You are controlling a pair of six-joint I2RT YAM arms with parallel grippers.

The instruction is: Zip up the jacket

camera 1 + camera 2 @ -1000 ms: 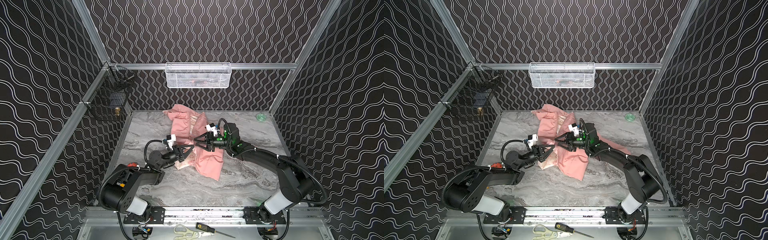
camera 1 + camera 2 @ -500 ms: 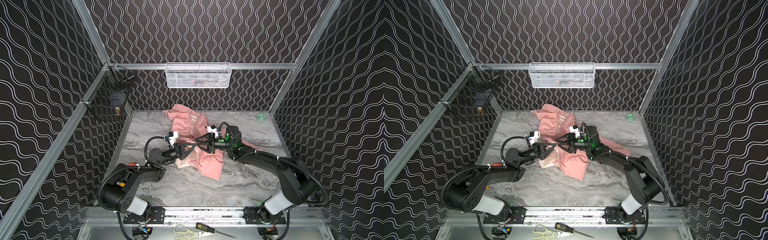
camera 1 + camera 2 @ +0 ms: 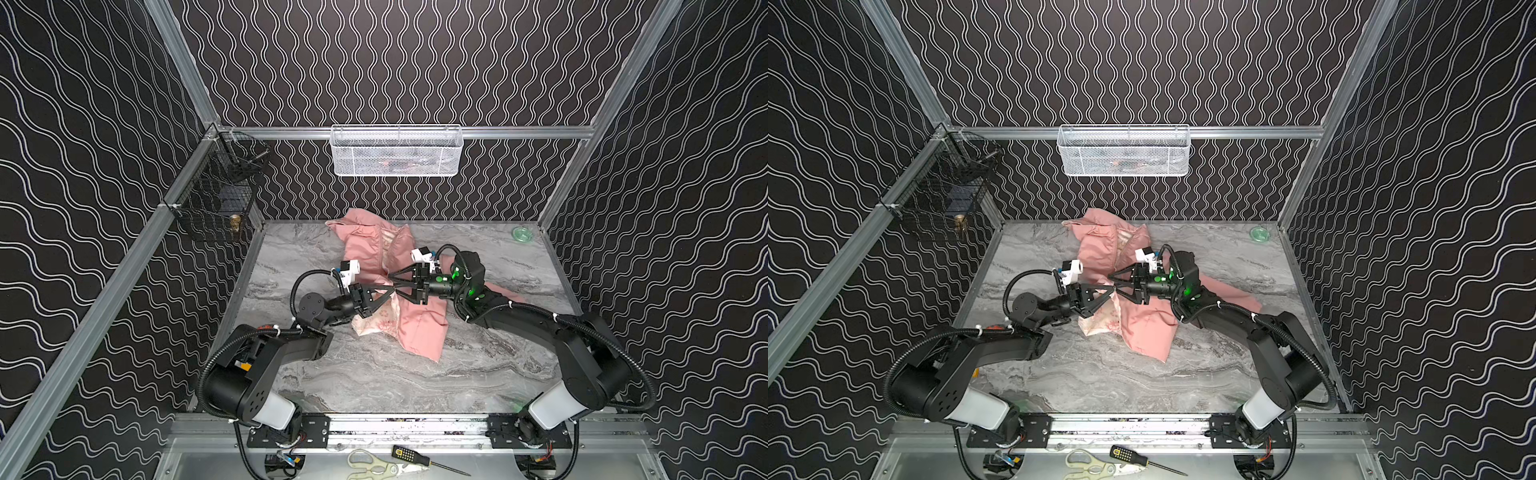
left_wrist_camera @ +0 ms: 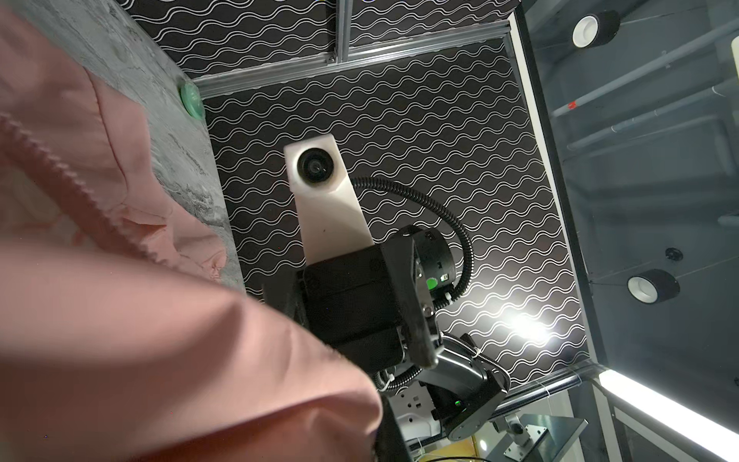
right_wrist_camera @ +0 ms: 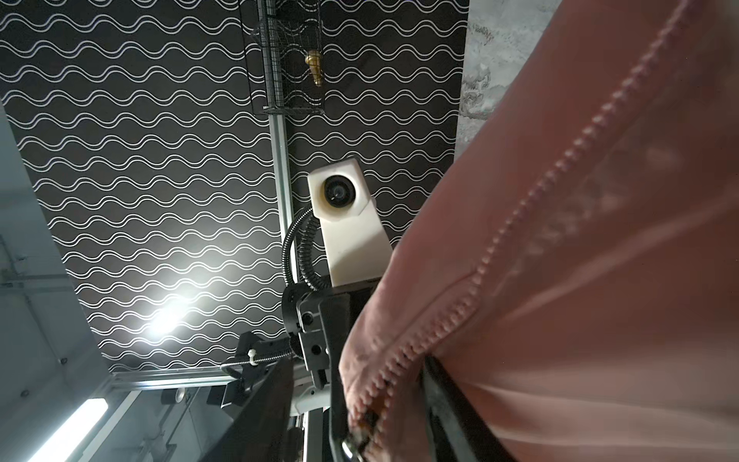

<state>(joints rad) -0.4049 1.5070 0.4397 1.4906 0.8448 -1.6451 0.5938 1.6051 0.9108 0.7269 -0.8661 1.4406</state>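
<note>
The salmon-pink jacket [image 3: 419, 328] [image 3: 1150, 332] lies crumpled at the middle of the marble table, with its cream lining [image 3: 376, 322] showing at the near left. My left gripper [image 3: 388, 287] [image 3: 1111, 291] is shut on the jacket's front edge and holds it well above the table. Pink fabric [image 4: 160, 340] drapes over its jaws in the left wrist view. My right gripper [image 3: 392, 282] [image 3: 1113, 284] [image 5: 352, 400] meets it tip to tip, jaws open. The zipper teeth [image 5: 560, 160] and the metal slider [image 5: 354, 440] lie between its fingers.
A white wire basket [image 3: 397, 151] hangs on the back wall and a black wire basket [image 3: 216, 203] on the left wall. A small green disc [image 3: 522, 234] sits in the back right corner. Scissors [image 3: 374, 461] and a screwdriver [image 3: 415, 457] lie on the front ledge.
The two grippers have stayed close, so their tips still meet over the jacket's front edge. The left one has risen slightly with the fabric. The right jaws stay open.
</note>
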